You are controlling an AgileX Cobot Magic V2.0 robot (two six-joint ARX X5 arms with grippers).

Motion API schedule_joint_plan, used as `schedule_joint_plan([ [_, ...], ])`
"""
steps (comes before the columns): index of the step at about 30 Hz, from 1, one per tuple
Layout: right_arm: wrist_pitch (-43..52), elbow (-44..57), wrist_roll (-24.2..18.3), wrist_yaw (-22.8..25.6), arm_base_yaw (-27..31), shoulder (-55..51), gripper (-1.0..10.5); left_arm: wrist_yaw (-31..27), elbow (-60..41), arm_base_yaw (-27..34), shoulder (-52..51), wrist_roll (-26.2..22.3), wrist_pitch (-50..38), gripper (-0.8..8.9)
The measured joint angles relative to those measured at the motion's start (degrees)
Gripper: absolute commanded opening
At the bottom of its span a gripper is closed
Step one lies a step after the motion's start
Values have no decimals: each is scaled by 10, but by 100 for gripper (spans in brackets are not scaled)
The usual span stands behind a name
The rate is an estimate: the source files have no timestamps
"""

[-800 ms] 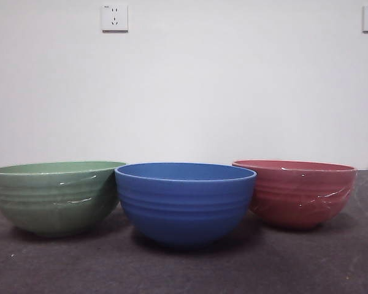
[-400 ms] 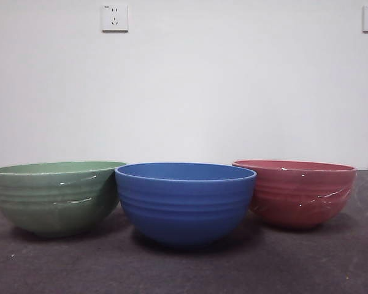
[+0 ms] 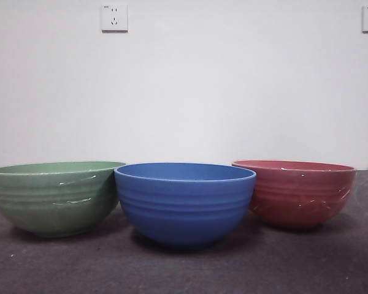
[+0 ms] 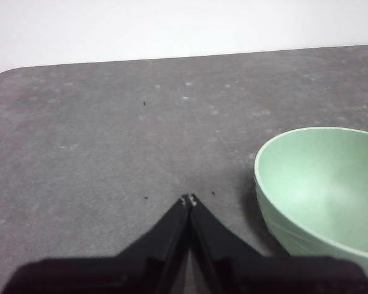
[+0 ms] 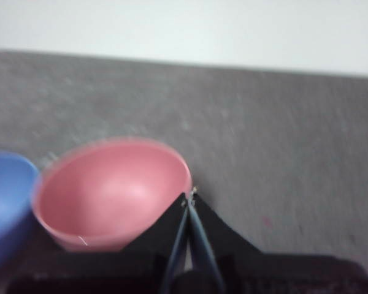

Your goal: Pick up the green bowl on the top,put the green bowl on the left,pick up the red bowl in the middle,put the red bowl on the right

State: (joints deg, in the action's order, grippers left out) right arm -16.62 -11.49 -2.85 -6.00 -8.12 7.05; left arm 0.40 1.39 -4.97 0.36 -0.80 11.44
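Left tool (image 4: pixel 189 199): jaws closed tip to tip, holding nothing, poised above bare grey bench (image 4: pixel 98 135). Green bowl (image 3: pixel 54 197): upright on the bench just beside the left tool, not touching it; leftmost of a row of three. Blue bowl (image 3: pixel 185 202): upright, centre of the row, nearest the front camera, its rim overlapping the green bowl's edge in that view; whether they touch cannot be told. Red bowl (image 3: pixel 294 193): upright, rightmost, directly next to the right tool. Right tool (image 5: pixel 189 199): jaws pressed together, empty, tips close to the red bowl's rim.
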Motion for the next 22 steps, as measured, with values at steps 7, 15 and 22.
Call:
schedule_joint_plan([
  [7, 73, 103, 3, 0, 17, -54, 2, 0, 0, 0, 0, 0, 0, -4],
  [15, 68, 104, 3, 4, 17, -65, 2, 0, 0, 0, 0, 0, 0, -4],
  [22, 68, 104, 3, 4, 17, -63, 2, 0, 0, 0, 0, 0, 0, -4],
])
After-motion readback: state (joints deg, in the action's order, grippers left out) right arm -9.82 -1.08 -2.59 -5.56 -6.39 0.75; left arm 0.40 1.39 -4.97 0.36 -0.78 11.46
